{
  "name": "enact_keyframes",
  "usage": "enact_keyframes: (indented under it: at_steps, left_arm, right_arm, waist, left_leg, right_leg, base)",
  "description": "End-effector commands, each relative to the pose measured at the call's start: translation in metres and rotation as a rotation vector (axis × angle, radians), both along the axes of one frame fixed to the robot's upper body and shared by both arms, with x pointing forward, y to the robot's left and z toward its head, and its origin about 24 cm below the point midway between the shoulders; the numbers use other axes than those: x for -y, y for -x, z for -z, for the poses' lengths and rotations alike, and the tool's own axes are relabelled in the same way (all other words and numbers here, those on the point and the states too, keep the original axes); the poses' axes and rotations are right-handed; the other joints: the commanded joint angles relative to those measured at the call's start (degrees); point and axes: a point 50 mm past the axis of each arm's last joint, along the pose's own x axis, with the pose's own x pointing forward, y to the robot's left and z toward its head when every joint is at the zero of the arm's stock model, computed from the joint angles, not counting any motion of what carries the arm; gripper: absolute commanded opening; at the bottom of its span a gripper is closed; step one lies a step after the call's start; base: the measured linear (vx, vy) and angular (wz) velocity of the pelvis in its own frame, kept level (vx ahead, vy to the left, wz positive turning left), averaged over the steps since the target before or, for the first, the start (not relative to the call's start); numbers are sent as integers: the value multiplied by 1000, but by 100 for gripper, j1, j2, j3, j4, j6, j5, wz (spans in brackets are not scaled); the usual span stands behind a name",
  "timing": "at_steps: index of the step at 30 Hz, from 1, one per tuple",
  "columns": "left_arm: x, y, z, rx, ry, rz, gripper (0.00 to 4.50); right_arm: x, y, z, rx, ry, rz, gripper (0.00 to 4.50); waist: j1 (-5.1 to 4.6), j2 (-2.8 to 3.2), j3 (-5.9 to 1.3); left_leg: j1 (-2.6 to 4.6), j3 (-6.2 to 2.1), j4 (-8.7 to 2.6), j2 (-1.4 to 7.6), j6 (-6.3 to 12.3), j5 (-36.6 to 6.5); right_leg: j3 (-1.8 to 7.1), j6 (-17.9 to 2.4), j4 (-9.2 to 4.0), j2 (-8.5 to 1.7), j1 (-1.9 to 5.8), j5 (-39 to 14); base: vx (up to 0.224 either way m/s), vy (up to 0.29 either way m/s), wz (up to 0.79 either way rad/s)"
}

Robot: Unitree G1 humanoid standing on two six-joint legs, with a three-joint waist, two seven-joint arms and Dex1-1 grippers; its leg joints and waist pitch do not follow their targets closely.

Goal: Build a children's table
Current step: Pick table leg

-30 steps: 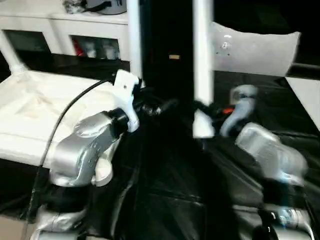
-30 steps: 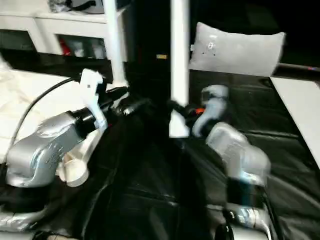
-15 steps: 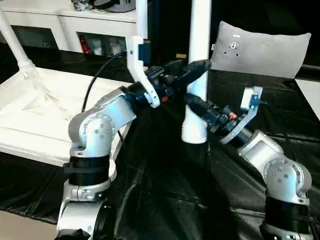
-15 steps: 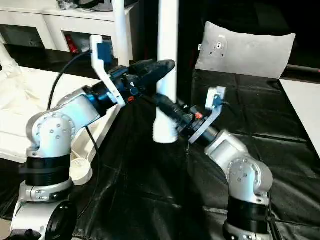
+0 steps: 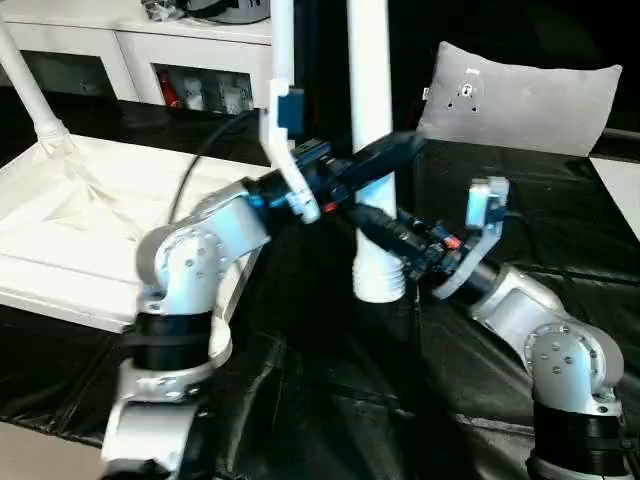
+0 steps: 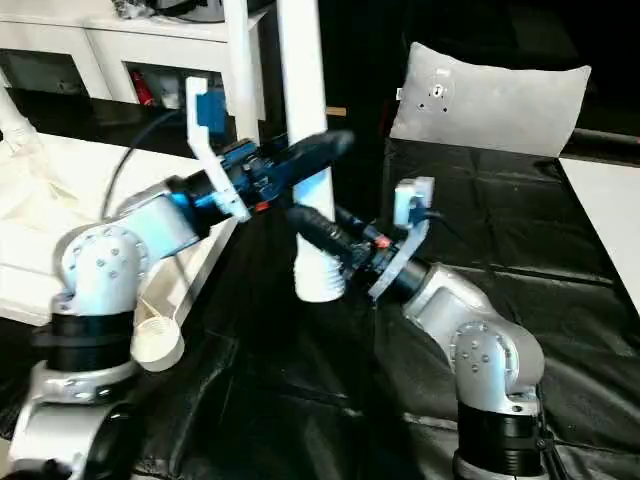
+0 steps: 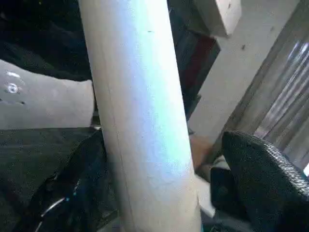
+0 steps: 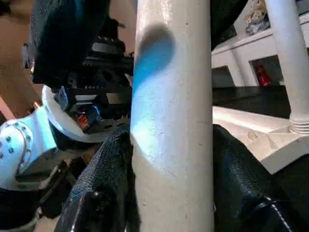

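A long white tube leg (image 5: 370, 110) stands upright over the black table, its ribbed lower end (image 5: 378, 280) well above the sheet. My right gripper (image 5: 372, 222) is shut on its lower part, with both fingers (image 8: 244, 188) pressed against it. My left gripper (image 5: 385, 158) reaches across the leg higher up and is open, with one finger (image 7: 263, 181) a little clear of the tube. The white tabletop (image 5: 70, 230) lies underside up at the left. One leg (image 5: 28, 90) stands in its far corner and another (image 5: 283, 50) rises behind my left wrist.
A grey-white cushion-like panel (image 5: 520, 95) leans at the back right. A white cabinet (image 5: 150, 60) runs along the back left. Black sheeting (image 5: 330, 400) covers the table. A round corner socket (image 6: 157, 343) of the tabletop sits by my left arm's base.
The head camera has swung and steadied. Since then my right gripper has carried the upright leg slightly left and up, with the left gripper staying around it.
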Motion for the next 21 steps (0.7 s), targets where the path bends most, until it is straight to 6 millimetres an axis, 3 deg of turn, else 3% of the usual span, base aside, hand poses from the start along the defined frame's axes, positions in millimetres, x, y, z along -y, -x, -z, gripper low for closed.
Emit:
enact_keyframes:
  at_steps: [1,21]
  left_arm:
    - [10,10,-6,101,-27,72,348]
    - [7,11,8,175,-127,75,200]
  right_arm:
    - [2,-2,6,-19,53,44,188]
    - [1,-3,15,-7,137,63,186]
  waist:
    - [18,8,-368]
    - [-3,16,-378]
  left_leg:
    - [-48,-68,-417,273,310,222]
    - [-44,-58,-412,284,250,171]
  right_leg:
    - [301,-880,-444,-533,390,-1126]
    - [319,-1056,-396,-541,413,-792]
  base:
    - [0,0,0]
    - [0,0,0]
